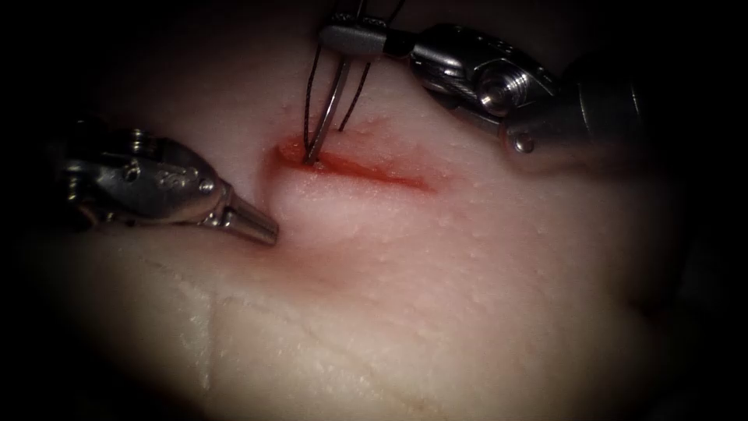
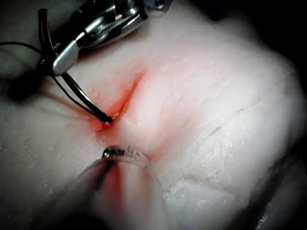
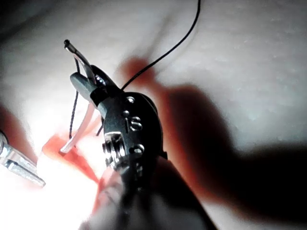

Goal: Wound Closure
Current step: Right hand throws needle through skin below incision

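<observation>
The cut [image 1: 366, 173] runs as a red line across the pale tissue [image 1: 467, 296]. My right tool [image 1: 352, 39] reaches in from the upper right, shut on the curved needle [image 1: 331, 101] close to its tail end. The needle hangs downward and its point meets the tissue at the cut's left end [image 1: 312, 160]. The needle [image 3: 79, 129] and its tail [image 3: 67, 44] show beside the right tool [image 3: 84, 84]. Dark thread [image 1: 354, 97] trails next to the needle. My left tool [image 1: 265, 230], shut and holding nothing, rests its tip on the tissue left of the cut. The needle point [image 2: 108, 119] sits in the red fluid.
Red fluid [image 1: 343, 165] lines the cut and stains its edges. A thread strand [image 3: 168, 48] runs away over the tissue behind the right tool. The tissue has a ridged pale edge [image 1: 202, 327] toward the front left. The left tool [image 3: 19, 165] lies near the cut's end.
</observation>
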`<state>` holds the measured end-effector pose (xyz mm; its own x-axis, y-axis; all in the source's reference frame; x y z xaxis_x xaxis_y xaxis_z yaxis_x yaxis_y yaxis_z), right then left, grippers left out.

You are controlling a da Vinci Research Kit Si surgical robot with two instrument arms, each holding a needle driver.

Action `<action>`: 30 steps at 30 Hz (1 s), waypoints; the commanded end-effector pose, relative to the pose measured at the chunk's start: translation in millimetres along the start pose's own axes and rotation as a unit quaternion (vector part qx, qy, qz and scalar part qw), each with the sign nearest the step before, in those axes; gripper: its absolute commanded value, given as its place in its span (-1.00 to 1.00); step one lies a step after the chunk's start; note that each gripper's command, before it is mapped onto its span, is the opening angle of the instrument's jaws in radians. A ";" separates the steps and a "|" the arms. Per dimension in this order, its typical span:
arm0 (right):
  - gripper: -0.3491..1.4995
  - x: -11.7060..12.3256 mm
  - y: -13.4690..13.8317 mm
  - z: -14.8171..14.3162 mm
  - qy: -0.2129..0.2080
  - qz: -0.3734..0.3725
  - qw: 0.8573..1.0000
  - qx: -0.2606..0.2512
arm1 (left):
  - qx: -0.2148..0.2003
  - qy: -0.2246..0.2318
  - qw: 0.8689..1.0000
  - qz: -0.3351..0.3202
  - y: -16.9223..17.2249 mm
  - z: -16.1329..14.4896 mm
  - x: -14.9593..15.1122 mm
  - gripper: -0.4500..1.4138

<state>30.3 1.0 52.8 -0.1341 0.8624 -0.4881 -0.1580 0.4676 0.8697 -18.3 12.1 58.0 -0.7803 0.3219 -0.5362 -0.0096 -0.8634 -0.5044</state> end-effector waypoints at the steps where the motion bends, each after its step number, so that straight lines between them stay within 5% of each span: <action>1: -1.00 -0.8 -0.1 0.5 -0.003 0.000 1.000 0.008 | -0.002 0.000 1.000 0.000 0.5 0.9 -0.1 -1.00; 30: -1.00 -2.6 -0.7 0.8 0.016 0.114 0.992 0.053 | 0.000 0.000 1.000 0.001 0.5 1.3 -0.4 -1.00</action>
<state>30.9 -1.0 53.3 -0.1861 0.9468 -0.2625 -0.0130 0.2648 0.9642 -18.3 11.9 58.4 -0.7811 0.3187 -0.5370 -0.0094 -0.8658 -0.5002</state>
